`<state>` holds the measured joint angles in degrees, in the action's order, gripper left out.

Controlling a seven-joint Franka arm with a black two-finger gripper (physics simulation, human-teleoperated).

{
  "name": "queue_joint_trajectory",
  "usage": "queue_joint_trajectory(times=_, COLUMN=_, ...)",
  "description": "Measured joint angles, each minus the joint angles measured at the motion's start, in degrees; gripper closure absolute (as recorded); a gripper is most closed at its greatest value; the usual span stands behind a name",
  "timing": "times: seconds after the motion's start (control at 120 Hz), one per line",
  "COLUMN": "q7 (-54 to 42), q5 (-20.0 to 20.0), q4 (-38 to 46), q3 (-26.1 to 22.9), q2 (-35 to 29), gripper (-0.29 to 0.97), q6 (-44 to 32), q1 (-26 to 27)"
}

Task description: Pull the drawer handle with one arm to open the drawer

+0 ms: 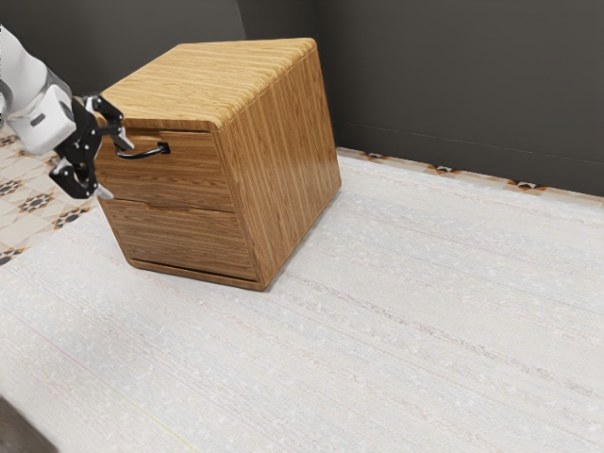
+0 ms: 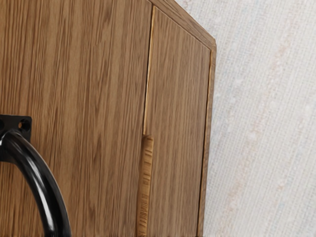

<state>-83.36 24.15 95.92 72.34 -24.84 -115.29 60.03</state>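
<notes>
End effector (image 1: 111,168) spread wide at handle (image 1: 146,151), top drawer (image 1: 179,175) of wooden cabinet (image 1: 278,142).

Soft, even light falls from above — the top of the cabinet (image 1: 217,80) is brightest, its front a shade duller, a thin shadow hugs its base on the pale floor (image 1: 425,311), the grey wall (image 1: 453,66) behind sits dim, and the black handle (image 2: 43,190) carries a narrow gleam.
</notes>
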Motion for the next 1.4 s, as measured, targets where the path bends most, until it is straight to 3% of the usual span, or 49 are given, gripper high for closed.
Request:
queue_joint_trajectory(times=0.85, q7=5.2, q5=-0.9, q4=3.6, q3=0.0, q2=0.3, gripper=0.0, q6=-1.1, q1=-2.1)
queue_joint_trajectory(times=1.4, q7=6.3, q5=-2.2, q4=12.7, q3=-16.6, q2=-3.0, gripper=0.02, q6=-1.1, q1=-22.3)
